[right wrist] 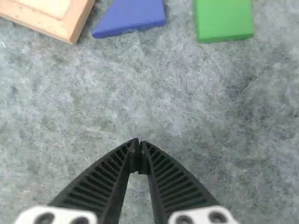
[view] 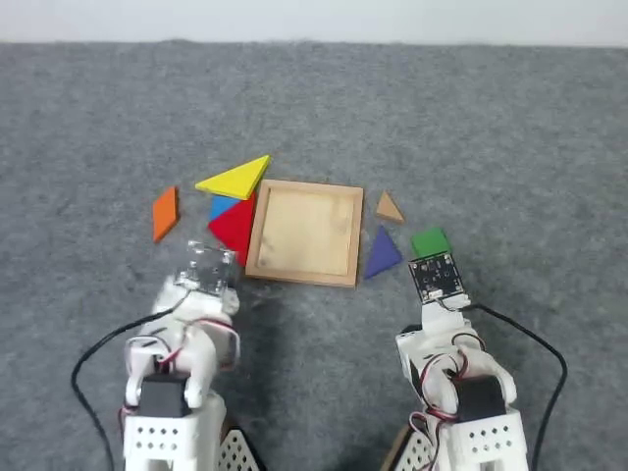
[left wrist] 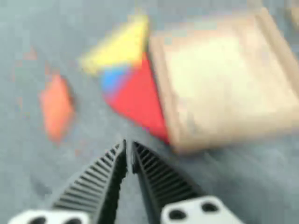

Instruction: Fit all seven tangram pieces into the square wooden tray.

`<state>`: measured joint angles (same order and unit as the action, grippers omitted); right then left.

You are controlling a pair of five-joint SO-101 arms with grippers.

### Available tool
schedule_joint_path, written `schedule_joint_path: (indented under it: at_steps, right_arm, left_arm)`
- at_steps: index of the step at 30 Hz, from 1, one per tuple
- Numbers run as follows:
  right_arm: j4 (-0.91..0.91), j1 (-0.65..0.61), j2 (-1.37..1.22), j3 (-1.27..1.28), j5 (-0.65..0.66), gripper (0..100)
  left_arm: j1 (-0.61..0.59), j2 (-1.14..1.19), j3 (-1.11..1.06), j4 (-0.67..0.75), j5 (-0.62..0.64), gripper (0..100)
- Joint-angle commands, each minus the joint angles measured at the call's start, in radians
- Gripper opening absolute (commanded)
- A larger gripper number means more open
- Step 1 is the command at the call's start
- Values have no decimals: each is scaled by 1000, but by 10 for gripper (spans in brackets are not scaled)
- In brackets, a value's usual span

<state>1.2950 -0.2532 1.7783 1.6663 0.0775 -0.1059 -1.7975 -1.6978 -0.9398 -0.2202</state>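
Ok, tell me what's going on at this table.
Two arms are set to fit tangram pieces into the tray, and no piece is in it yet. The yellow triangle, blue triangle and red triangle lie by its left side, the orange piece farther out; the tan triangle, purple triangle and green square lie on its right. The left gripper hangs near the red triangle, the right gripper near the green square; both are shut and empty.

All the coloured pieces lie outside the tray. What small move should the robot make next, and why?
Probably open the left hand: it is shut, and the red triangle lies just ahead of it, beside the empty tray. It cannot grip a piece while shut.
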Motion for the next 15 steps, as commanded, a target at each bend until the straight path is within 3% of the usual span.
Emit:
schedule_joint_path:
  at_steps: [1,6,8,11,15]
  right_arm:
    - [4,10,21,17,3,6]
    - [4,10,21,17,5,6]
    - [4,8,21,17,3,6]
    - [-1,-35,21,17,6,6]
    - [-25,-163,21,17,2,6]
  left_arm:
    - [-64,-18,68,198,-54,24]
    - [-120,-12,343,-23,163,178]
    - [-94,-5,429,-104,167,211]
    - [-58,117,512,-124,149,209]
    - [-58,517,645,-68,146,210]
